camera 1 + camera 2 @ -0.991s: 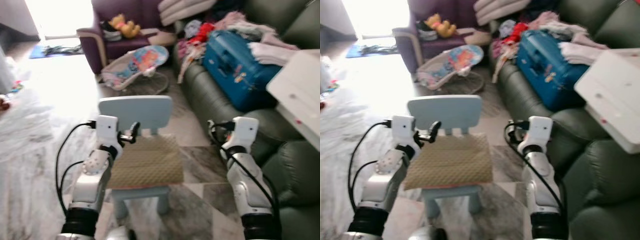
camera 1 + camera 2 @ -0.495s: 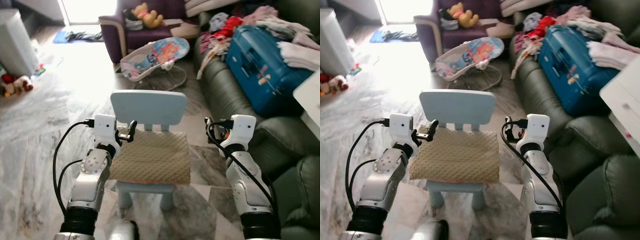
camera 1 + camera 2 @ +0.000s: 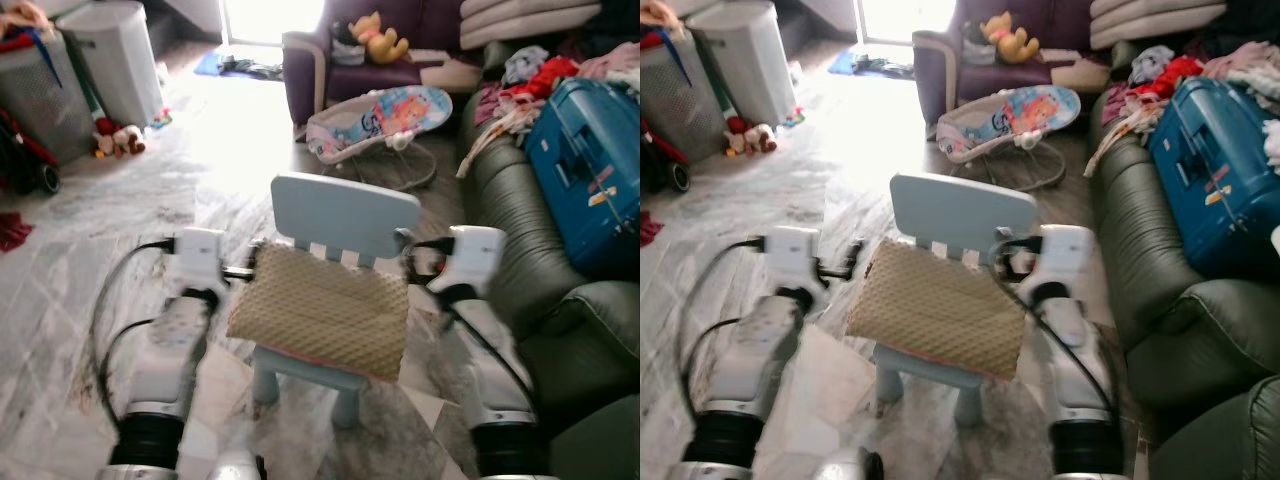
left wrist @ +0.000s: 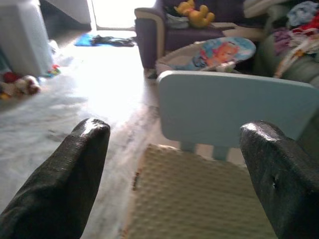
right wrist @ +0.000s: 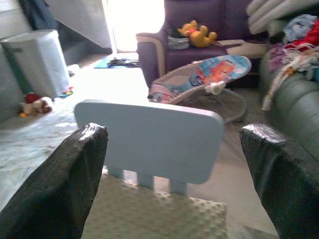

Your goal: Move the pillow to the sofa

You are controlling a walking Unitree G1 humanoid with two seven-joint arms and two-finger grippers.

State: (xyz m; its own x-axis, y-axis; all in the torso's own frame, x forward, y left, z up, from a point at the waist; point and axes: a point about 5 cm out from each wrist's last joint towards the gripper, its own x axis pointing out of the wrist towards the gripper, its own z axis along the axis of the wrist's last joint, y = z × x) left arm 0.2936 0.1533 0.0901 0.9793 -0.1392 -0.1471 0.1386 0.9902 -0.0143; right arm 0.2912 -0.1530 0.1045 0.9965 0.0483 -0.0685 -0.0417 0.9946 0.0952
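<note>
The pillow (image 3: 320, 312) is a tan, bumpy-textured pad lying on the seat of a small light-blue chair (image 3: 345, 205), tilted a little toward the front. My left gripper (image 3: 243, 270) sits at the pillow's left edge and my right gripper (image 3: 410, 250) at its right edge, beside the chair's backrest. In the left wrist view the black fingers (image 4: 75, 174) stand wide apart with the pillow (image 4: 199, 199) between them. The right wrist view also has its fingers (image 5: 269, 174) spread, open, with the chair back (image 5: 149, 139) ahead. The dark green sofa (image 3: 500, 200) runs along my right.
A blue suitcase (image 3: 590, 170) and heaped clothes (image 3: 530, 80) lie on the sofa. A baby bouncer (image 3: 375, 115) and a purple armchair (image 3: 330, 70) stand behind the chair. A white bin (image 3: 120, 60) and a laundry basket (image 3: 35, 95) are at far left on the marble floor (image 3: 100, 230).
The whole picture has shifted, so the camera has moved; the chair now sits more to the right and looks turned. Both grippers stay open at the pillow's sides.
</note>
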